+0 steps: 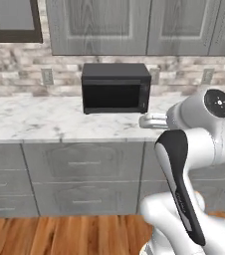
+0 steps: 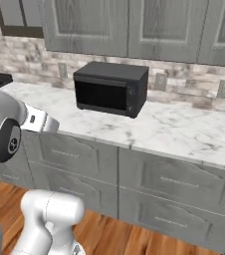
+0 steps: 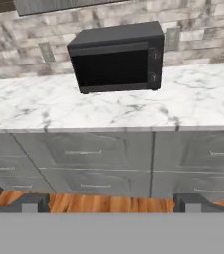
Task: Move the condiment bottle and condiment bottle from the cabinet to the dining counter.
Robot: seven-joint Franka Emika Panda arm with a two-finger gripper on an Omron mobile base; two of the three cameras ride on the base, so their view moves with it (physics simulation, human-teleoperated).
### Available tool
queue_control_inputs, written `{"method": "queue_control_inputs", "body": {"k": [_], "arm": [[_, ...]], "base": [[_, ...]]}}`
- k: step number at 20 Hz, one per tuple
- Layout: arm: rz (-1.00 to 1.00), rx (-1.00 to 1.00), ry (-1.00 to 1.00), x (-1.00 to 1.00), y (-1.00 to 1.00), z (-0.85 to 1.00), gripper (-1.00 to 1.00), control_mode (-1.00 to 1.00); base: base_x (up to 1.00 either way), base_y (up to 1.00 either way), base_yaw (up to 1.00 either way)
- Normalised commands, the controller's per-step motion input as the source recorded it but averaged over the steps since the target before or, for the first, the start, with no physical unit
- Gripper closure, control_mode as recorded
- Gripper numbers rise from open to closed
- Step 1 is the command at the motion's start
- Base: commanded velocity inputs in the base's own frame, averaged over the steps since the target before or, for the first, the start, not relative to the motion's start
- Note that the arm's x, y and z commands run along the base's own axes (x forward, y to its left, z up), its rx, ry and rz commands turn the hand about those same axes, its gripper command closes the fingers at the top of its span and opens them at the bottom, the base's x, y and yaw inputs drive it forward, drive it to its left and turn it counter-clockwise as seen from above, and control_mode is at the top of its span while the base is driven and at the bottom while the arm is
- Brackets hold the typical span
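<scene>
Cabinets (image 1: 99, 25) run along the top of the far wall, and we see every door shut, so we judge the task barely begun: nothing has been opened, and neither condiment bottle is anywhere we can point to. We take it that both sit behind those closed doors, though which door we cannot tell. Below them the marble worktop (image 1: 35, 119) carries a dark microwave (image 1: 116, 87) against the tiled backsplash, with grey drawer fronts (image 1: 82, 164) beneath it. We cannot make out the dining counter from here. Our arm (image 1: 194, 149) is folded up near the base, well apart from the cabinets. Our hand (image 3: 111, 204) has its fingertips (image 3: 32, 202) spread wide and holds nothing. Everything remains: open a door, fetch each bottle, and carry both across.
</scene>
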Motion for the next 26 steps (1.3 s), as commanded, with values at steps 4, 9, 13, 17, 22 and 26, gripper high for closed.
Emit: {"method": "queue_control_inputs", "body": {"k": [4,9,13,17,22,26], "arm": [[0.00,0.00,0.00,0.00,0.00,0.00,-1.00,1.00],[0.00,0.00,0.00,0.00,0.00,0.00,-1.00,1.00],[0.00,0.00,0.00,0.00,0.00,0.00,-1.00,1.00],[0.00,0.00,0.00,0.00,0.00,0.00,-1.00,1.00],[0.00,0.00,0.00,0.00,0.00,0.00,-1.00,1.00],[0.00,0.00,0.00,0.00,0.00,0.00,-1.00,1.00]], "base": [[0.67,-0.99,0.00],[0.05,-1.00,0.00],[0.00,-1.00,0.00],[0.00,-0.99,0.00],[0.01,-0.82,0.00],[0.04,-0.71,0.00]]}}
